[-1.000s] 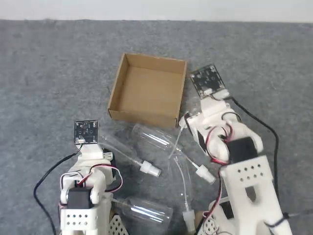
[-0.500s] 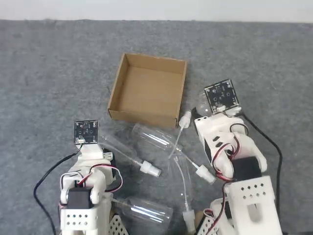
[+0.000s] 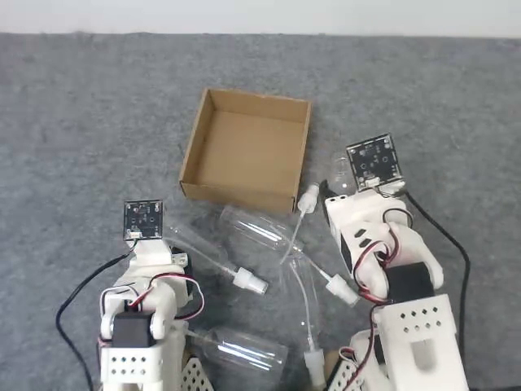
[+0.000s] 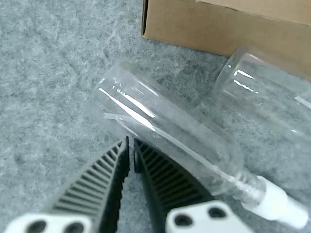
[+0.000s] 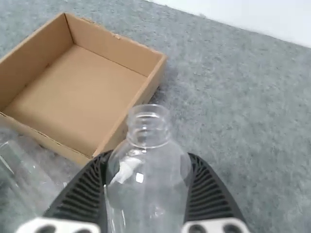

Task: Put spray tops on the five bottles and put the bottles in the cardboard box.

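On the grey carpeted bench [image 3: 81, 122], the right gripper [image 5: 146, 167] clamped an uncapped bottle [image 3: 337, 171] at centre right, just beside the cardboard box [image 3: 194, 151]. The left gripper [image 4: 131, 145] sat closed and empty, lower left. Boxing the bottle then risked leaving the loose spray top [image 3: 308, 198] unfitted.

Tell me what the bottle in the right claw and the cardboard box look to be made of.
The bottle: clear and glossy, probably thin plastic, though glass can't be ruled out; the carpet shows through it and highlights glint on it. The box: matte brown cardboard, with raw cut edges along its rim.
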You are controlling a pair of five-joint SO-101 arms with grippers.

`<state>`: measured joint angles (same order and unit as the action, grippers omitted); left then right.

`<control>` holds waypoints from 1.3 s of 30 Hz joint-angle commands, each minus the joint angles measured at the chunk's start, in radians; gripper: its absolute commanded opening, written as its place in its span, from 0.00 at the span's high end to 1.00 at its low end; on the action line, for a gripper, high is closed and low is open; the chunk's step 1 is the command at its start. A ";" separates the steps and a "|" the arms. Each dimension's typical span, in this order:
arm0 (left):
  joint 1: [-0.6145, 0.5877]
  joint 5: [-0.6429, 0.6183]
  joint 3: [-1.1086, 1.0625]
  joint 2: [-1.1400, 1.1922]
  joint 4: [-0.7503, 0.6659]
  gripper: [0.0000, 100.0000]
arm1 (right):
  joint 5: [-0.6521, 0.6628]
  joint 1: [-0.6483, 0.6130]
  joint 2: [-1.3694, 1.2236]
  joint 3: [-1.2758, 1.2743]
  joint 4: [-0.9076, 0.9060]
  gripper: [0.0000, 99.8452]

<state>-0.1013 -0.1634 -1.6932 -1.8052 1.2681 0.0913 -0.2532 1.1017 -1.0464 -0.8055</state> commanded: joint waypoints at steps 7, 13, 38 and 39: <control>0.005 0.006 0.008 -0.018 -0.002 0.99 | -0.023 0.099 0.035 -0.049 0.137 0.99; 0.005 0.008 0.008 -0.018 -0.002 0.99 | -0.023 0.099 0.035 -0.074 0.171 0.99; 0.055 0.127 0.223 -0.020 -0.077 0.99 | -0.023 0.205 0.027 -0.078 0.194 0.99; 0.058 0.187 0.231 -0.020 -0.086 0.99 | -0.023 0.208 0.027 -0.078 0.194 0.99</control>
<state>-0.0476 -0.1281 -1.5520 -1.8052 1.2421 0.0790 -0.0675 1.1017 -1.1293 -0.6383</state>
